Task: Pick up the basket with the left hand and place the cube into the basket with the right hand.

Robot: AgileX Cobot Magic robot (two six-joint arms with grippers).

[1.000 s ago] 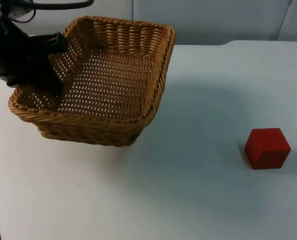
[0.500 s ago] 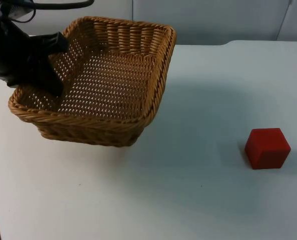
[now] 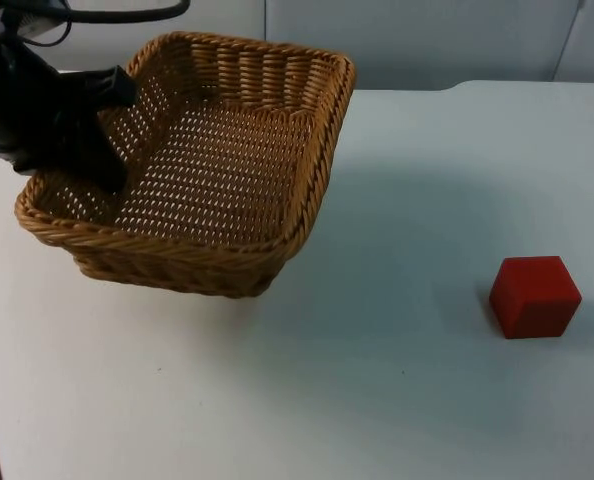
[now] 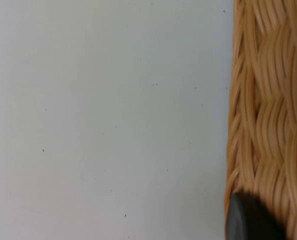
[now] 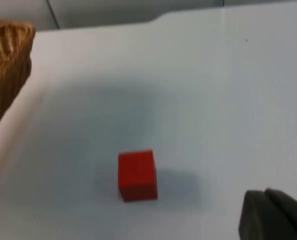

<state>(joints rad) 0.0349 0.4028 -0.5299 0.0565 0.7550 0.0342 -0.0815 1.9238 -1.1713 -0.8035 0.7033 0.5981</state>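
Only the wicker basket [image 3: 192, 160] had shifted since the earlier top views: its right rim sat a touch higher and further right, its near-left corner a shade further left, as though the lift was creeping on. It hung tilted over the far-left part of the table [image 3: 377, 400], its near wall raised off the white surface, with the left gripper [image 3: 105, 135] clenched on the left rim, one finger inside the weave and one outside (the left wrist view showed a black fingertip [image 4: 248, 220] pressed against the woven wall [image 4: 268, 110]).

The red cube [image 3: 535, 296] had not moved; it stood flat near the table's right edge, well apart from the basket and to its right. That put it on the right arm's side. In the right wrist view the cube [image 5: 137, 175] lay ahead of the black fingertip [image 5: 273, 215], with the basket's corner [image 5: 8, 60] further off; whether the right gripper's fingers were spread or closed I could not tell. Judging from this, the right arm's reach to the cube had yet to be made
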